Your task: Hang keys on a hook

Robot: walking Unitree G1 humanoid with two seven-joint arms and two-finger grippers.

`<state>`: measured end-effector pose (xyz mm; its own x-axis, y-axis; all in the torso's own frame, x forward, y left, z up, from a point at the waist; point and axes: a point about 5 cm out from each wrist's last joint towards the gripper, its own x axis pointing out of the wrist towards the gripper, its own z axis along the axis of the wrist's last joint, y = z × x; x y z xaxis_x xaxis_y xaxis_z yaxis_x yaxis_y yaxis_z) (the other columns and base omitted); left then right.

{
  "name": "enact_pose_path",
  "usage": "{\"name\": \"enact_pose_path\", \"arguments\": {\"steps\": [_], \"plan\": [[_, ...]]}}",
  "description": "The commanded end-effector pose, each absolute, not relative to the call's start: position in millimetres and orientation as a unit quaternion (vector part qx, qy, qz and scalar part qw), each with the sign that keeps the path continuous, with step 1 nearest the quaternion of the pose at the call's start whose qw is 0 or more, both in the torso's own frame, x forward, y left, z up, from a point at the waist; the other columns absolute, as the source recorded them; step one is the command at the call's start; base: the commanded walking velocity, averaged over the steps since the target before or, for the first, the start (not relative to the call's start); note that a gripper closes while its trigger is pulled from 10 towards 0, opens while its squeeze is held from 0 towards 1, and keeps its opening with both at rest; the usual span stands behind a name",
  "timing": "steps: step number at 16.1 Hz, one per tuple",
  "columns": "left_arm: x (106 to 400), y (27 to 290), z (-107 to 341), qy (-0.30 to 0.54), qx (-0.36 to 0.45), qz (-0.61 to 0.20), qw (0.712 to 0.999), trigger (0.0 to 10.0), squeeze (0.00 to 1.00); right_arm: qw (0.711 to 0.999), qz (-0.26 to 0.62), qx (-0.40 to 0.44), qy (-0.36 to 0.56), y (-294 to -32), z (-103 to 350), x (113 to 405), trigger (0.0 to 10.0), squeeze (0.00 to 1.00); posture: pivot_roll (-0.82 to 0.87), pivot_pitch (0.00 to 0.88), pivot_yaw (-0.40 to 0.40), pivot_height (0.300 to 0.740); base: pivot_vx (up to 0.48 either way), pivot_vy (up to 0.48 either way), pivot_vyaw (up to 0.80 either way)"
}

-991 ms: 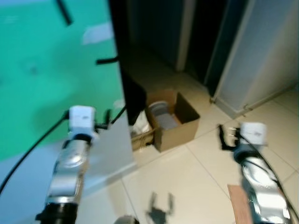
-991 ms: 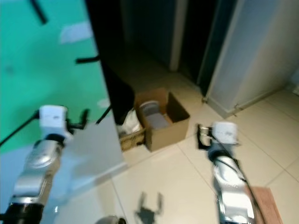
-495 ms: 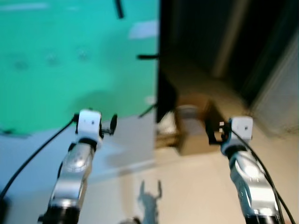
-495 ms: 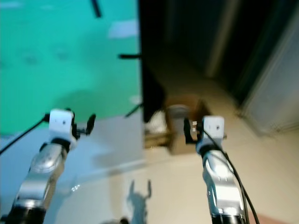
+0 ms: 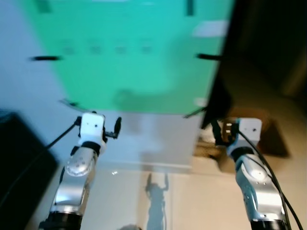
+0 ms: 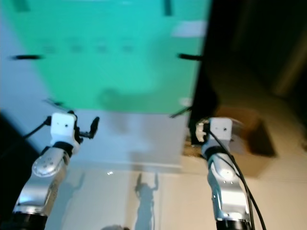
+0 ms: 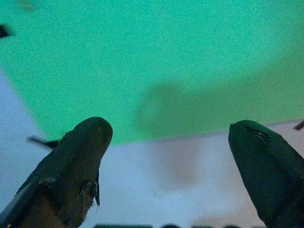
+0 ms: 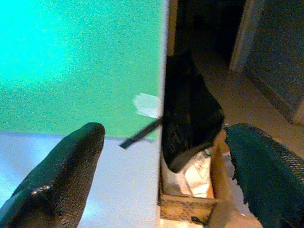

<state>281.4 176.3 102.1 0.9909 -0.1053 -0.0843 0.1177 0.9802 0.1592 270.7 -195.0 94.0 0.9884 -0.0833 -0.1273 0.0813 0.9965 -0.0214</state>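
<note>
A green panel [image 5: 129, 52] covers the wall ahead, above a pale grey strip. Strips of black tape hold it to the wall, one at its left edge [image 5: 45, 58], one at its right edge [image 5: 208, 57] and one higher up [image 5: 190, 7]. My left gripper [image 5: 116, 127] is raised in front of the panel's lower edge. In the left wrist view it [image 7: 171, 128] is open with nothing between the fingers. My right gripper [image 5: 216, 130] is held up at the panel's right corner. The right wrist view shows it [image 8: 166, 130] open and holding nothing.
A brown cardboard box [image 5: 273, 139] sits on the tiled floor to the right of the panel, with a black bag [image 8: 190, 109] hanging over it. A dark doorway lies behind it. A dark bulky shape [image 5: 19, 153] stands at the left. The picture is blurred.
The camera has swung left, so the green panel now sits centre and the box has slid to the right edge. Both arms keep the same raised pose.
</note>
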Motion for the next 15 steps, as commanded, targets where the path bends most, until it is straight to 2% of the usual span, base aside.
{"name": "enact_pose_path", "arguments": {"steps": [1,5,10,15], "plan": [[283.0,178.8,109.7,0.022,0.092,-0.056,0.994,10.0,1.0,0.997,-0.048,-0.002,0.064,-193.6,96.0,273.9,10.0,1.0,-0.1,0.0,0.036,0.74,0.0,0.0,0.8],[281.6,180.0,109.6,0.024,0.094,-0.06,0.993,10.0,1.0,0.996,-0.038,-0.021,0.076,-191.4,92.4,274.7,10.0,1.0,-0.1,0.0,0.035,0.74,0.0,-0.27,0.8],[282.9,182.5,108.8,0.029,0.098,-0.057,0.993,10.0,1.0,0.993,-0.053,-0.074,0.071,-187.1,97.1,282.4,10.0,1.0,-0.09,0.0,0.031,0.74,0.0,-0.467,0.0],[286.8,182.0,114.7,0.018,0.112,-0.053,0.992,10.0,1.0,0.995,-0.059,-0.052,0.063,-189.9,100.1,283.7,10.0,1.0,-0.09,0.0,0.033,0.74,0.0,0.0,0.0]]}}
